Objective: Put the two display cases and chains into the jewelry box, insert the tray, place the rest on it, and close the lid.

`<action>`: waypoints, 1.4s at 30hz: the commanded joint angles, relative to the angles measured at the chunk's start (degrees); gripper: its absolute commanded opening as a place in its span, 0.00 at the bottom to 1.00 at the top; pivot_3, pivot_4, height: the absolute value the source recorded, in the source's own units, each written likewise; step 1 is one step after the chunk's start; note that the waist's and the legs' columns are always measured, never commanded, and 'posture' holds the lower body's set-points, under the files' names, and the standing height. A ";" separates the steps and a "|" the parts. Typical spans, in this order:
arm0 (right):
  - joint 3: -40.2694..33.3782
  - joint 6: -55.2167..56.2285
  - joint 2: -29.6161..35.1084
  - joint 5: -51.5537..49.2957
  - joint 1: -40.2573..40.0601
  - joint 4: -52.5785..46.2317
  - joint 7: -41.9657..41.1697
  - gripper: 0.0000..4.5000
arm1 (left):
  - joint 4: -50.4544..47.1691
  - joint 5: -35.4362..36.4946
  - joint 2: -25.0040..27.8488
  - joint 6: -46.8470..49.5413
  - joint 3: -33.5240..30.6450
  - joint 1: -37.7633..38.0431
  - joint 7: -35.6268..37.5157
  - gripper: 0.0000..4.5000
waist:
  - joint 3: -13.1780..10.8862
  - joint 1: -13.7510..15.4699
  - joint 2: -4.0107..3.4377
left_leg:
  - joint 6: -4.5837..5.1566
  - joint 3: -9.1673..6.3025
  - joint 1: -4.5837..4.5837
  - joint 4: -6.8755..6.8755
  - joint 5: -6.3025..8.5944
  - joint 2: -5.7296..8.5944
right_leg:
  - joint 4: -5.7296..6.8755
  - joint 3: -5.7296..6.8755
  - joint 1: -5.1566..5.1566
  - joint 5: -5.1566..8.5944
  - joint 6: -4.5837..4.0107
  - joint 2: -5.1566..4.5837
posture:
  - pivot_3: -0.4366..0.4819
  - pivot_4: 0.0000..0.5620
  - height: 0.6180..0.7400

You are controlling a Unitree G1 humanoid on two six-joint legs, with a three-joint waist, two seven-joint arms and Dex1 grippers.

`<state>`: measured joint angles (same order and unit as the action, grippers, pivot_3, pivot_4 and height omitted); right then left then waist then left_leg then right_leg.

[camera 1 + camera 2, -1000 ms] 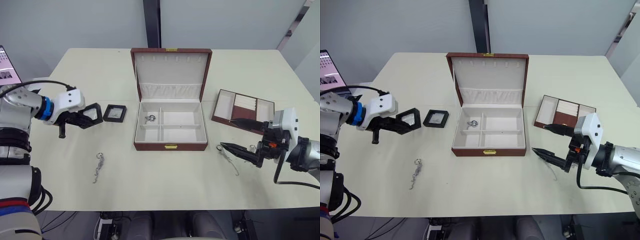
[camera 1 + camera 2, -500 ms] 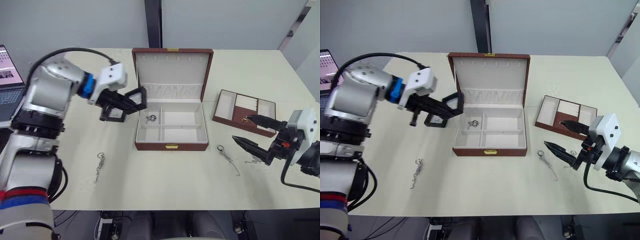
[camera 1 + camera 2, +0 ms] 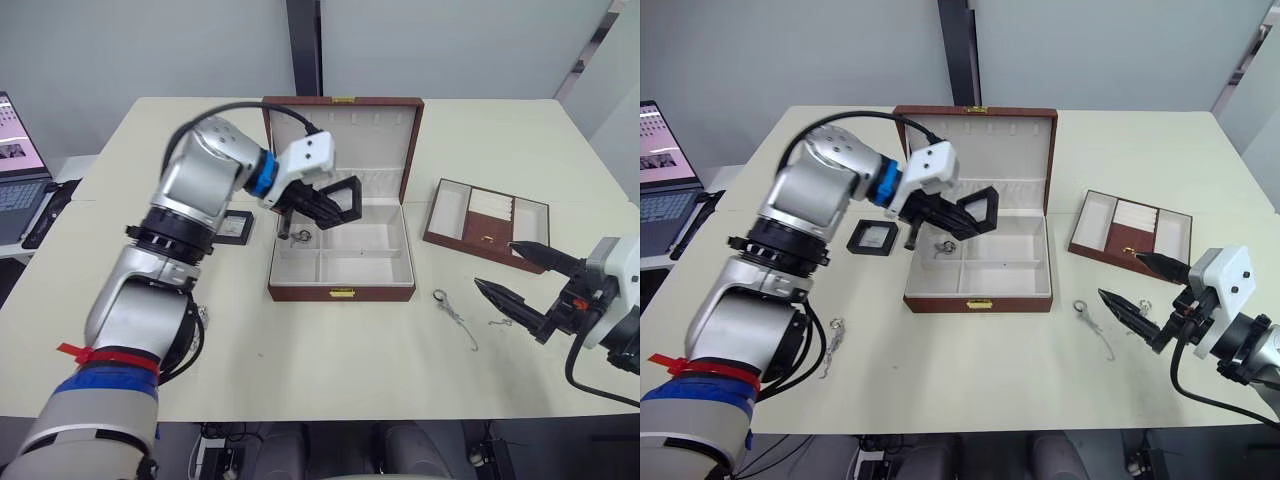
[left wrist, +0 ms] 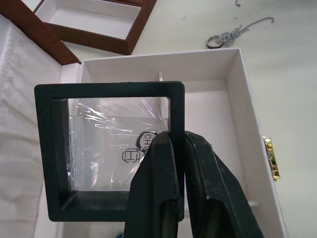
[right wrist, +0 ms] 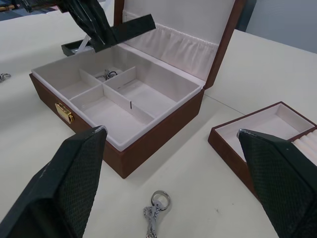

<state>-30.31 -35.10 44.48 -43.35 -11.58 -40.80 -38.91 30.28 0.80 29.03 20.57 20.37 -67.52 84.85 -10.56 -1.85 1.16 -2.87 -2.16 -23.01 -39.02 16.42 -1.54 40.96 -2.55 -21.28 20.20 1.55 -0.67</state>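
- Table (image 3: 200, 380) carries every item, pale and wide.
- Jewelry box (image 3: 341, 255) stands at the centre with its lid upright; one chain (image 3: 300, 236) lies in its rear left compartment.
- Tray (image 3: 487, 221) rests to the right of the box, apart from it.
- Left gripper (image 3: 340, 205) hangs over the box's rear left part, fingers clamped on a black-framed display case (image 4: 111, 148).
- Right gripper (image 3: 527, 285) hovers low near the table's right edge, fingers spread wide with nothing between them.
- Second display case (image 3: 234, 226) lies flat just left of the box.
- Second chain (image 3: 453, 314) lies in front of the tray, near the right gripper.
- Third chain (image 3: 830, 347) lies on the left front of the table.
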 commanded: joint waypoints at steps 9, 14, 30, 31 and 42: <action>-1.78 1.06 0.04 -0.13 -1.56 -2.40 0.94 1.00 | 9.70 -5.09 -7.48 -8.75 1.19 -1.25 -6.92 0.00 | -0.01 0.11 0.01 | 0.00 -0.01 -0.01 0.00 0.00 0.02 | -0.02 0.00 0.01 0.00 0.00 0.01 | 0.48 0.27 1.00; -2.17 0.70 0.43 -0.33 -1.48 -2.49 1.04 1.00 | 14.09 -7.90 -9.30 -11.97 2.42 -0.81 -8.98 0.00 | -0.01 0.00 0.01 | 0.00 0.02 0.01 0.01 0.00 0.08 | -0.01 -0.02 0.01 0.00 0.00 0.06 | 0.48 0.27 1.00; -2.39 0.40 0.28 -0.62 -2.51 -3.21 1.84 1.00 | 17.89 -10.33 -11.35 -14.05 1.98 -1.20 -10.88 0.21 | -0.01 0.11 0.01 | 0.00 0.01 0.00 0.01 0.00 0.07 | -0.01 -0.02 0.01 0.00 0.00 0.05 | 0.48 0.27 1.00; -2.35 0.40 0.32 -0.62 -2.40 -3.07 1.84 1.00 | 18.18 -10.33 -11.41 -14.17 1.85 -1.35 -11.02 0.28 | -0.01 0.11 0.01 | 0.00 0.01 -0.01 0.01 0.00 0.07 | -0.01 -0.02 0.01 0.00 0.00 0.05 | 0.48 0.27 1.00; -2.38 1.35 1.07 0.15 -1.27 0.77 -0.31 1.00 | 19.11 -8.13 -10.61 -14.74 -1.97 -2.86 -12.72 1.00 | -0.01 0.11 0.02 | 0.00 0.01 0.00 0.01 0.00 0.08 | -0.01 -0.02 0.01 0.00 0.00 0.04 | 0.48 0.27 1.00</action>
<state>-30.84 -35.12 44.83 -43.30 -13.26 -40.01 -38.58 50.11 -8.16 17.85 6.57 19.85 -68.72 72.81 -10.56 -1.74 1.18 -2.87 -2.15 -23.02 -39.01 16.42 -1.45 40.95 -2.56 -21.28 20.20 1.55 -0.62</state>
